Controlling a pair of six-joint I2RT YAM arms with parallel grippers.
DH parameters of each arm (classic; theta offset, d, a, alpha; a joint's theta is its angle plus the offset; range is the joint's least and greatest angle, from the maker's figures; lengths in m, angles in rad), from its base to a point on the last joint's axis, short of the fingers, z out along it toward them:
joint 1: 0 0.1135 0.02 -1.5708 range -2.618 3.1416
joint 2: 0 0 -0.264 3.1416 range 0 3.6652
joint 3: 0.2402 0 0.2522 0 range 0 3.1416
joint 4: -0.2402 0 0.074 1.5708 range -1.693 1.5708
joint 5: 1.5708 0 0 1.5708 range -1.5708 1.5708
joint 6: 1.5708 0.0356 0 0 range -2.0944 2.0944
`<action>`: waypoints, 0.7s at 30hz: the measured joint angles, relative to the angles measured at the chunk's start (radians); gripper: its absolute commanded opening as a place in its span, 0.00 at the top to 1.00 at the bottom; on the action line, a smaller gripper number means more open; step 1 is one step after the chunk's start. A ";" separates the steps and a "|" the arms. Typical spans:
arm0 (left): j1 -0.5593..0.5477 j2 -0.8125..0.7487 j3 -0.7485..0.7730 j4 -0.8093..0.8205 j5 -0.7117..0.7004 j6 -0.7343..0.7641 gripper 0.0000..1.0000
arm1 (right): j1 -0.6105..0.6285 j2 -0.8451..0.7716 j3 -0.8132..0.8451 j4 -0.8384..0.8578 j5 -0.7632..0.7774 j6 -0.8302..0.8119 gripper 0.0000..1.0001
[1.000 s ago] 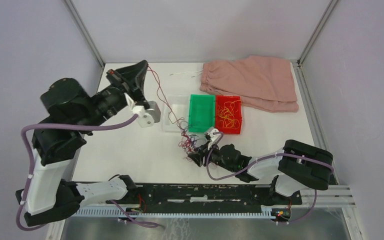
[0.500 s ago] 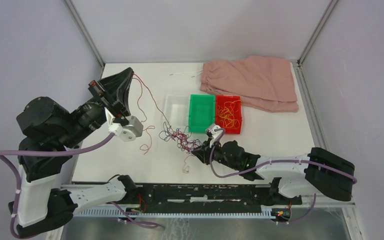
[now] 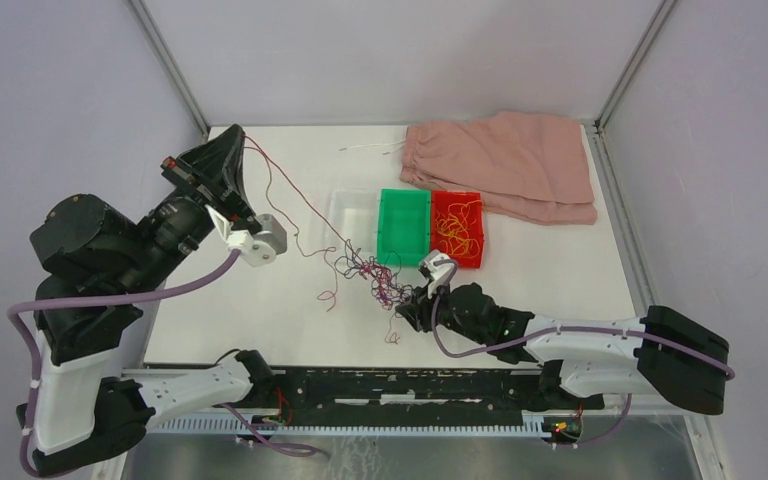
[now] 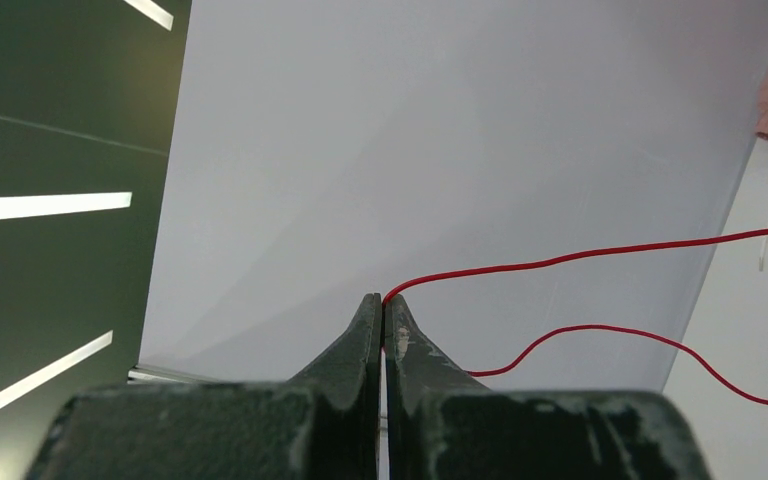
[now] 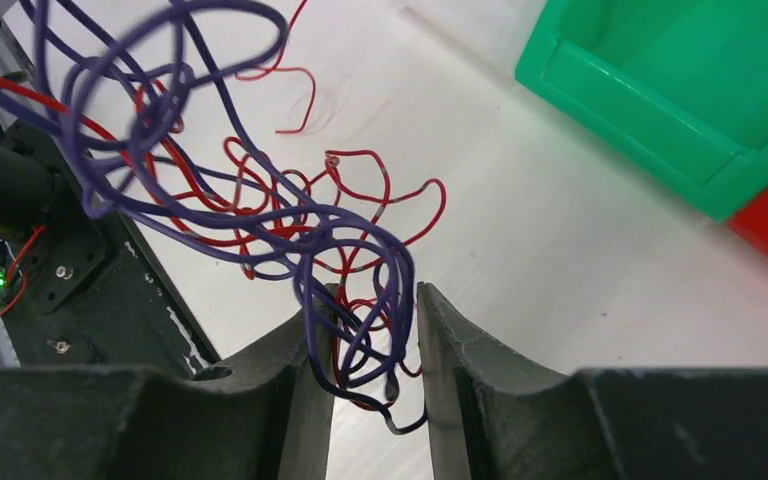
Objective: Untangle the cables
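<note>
The cables (image 3: 375, 272) hang as a loose purple-and-red clump over the white table (image 3: 260, 320), just on the near side of the green bin (image 3: 403, 226) and the clear tray (image 3: 345, 212), and a little left of the red bin (image 3: 457, 196) with its yellow wires. One red strand (image 3: 300, 200) leaves the clump and climbs far-left to the left gripper (image 3: 172, 163), held high over the table's far-left corner. The wrist view shows that gripper (image 4: 381, 305) pressed together partway along the strand. So the line that matters runs diagonally, from far-left and high down to near-right and low. The right gripper (image 3: 405, 312) is much the nearer of the two, reaching in from the right and sitting at the clump's near edge. Up close, the right gripper (image 5: 373, 300) has its jaws part-way apart. Purple and red loops (image 5: 260, 215) thread through the gap, and the bunch is held between the fingers. For a further pull, I'd say the room is to the left, over bare tabletop. The bins crowd the far side, the table's near edge is close behind the right arm, and the pink cloth (image 3: 520, 160) lies well apart at the far right.
</note>
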 measured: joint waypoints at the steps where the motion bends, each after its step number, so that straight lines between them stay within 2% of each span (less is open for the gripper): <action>1: 0.000 0.000 0.003 -0.001 -0.008 0.005 0.97 | 0.000 -0.003 -0.006 -0.006 0.005 0.001 0.60; 11: 0.000 -0.004 0.035 -0.028 -0.057 0.055 0.97 | 0.000 0.027 -0.022 -0.006 0.020 0.003 0.63; 17: -0.002 -0.004 0.040 -0.035 -0.156 0.111 0.97 | 0.000 0.034 -0.023 -0.013 0.032 0.003 0.59; 21: -0.010 -0.011 0.042 -0.026 -0.220 0.148 0.97 | 0.000 0.054 -0.023 -0.006 0.040 0.002 0.62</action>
